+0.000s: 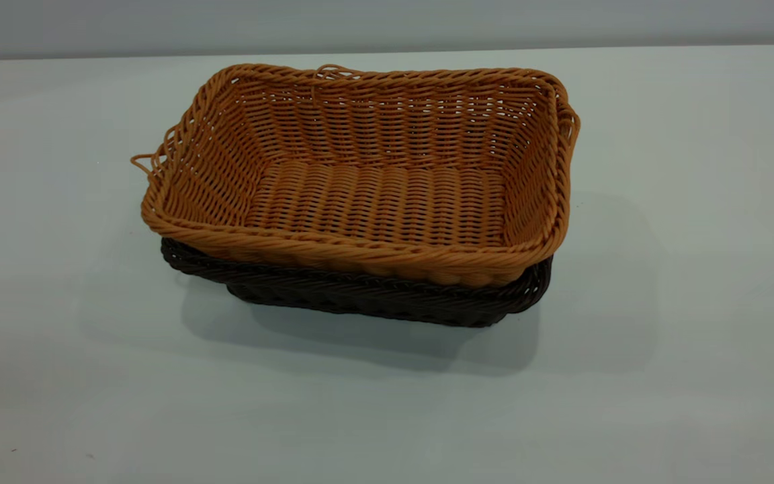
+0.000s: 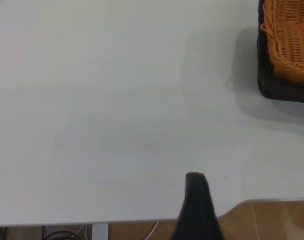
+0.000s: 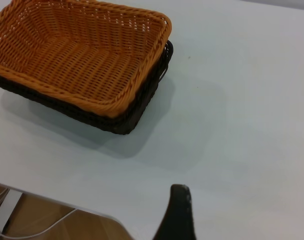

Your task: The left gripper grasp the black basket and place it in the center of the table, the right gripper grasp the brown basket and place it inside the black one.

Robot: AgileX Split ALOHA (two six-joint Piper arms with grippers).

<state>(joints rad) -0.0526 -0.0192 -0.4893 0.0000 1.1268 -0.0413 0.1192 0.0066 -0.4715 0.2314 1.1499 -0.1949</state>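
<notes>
Orange-tan weave over near-black weave on pale grey.
The brown basket point(image 1: 373, 202) shows ribbed orange-tan wicker; below its rim, the black basket point(image 1: 387, 299) is dark brown-black weave; the table point(image 1: 696, 302) is plain whitish grey.

No legible text, label, brand, number or sign appears in any view.
</notes>
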